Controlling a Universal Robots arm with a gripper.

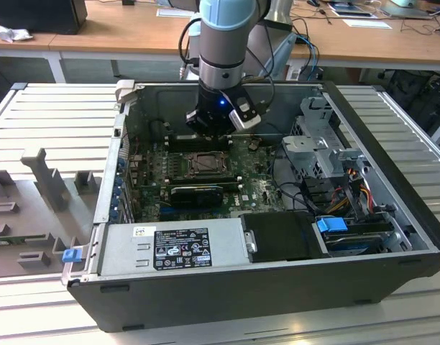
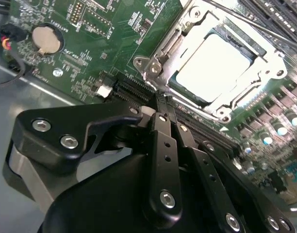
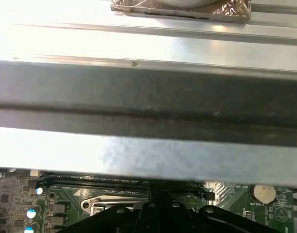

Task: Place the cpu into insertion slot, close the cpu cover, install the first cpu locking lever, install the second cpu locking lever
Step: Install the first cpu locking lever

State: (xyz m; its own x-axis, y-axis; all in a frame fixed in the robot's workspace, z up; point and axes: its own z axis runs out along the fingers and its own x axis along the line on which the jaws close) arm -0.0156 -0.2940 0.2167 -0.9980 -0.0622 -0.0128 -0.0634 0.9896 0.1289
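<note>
Open socket (image 1: 205, 164) (case walls (image 1: 371, 136) around)

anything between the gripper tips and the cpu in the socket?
In the second wrist view, the gripper sits just off the cpu cover, which frames the cpu. Between them lie only the cover's metal edge and a black slot connector.

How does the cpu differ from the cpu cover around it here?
In the second wrist view, the cpu is a solid, pale, plain square face; the cpu cover is a silvery frame with a cut-out centre. The cpu sits inside; the cpu cover lies closed around its edges. Both are square, metallic and lying flat.
</note>
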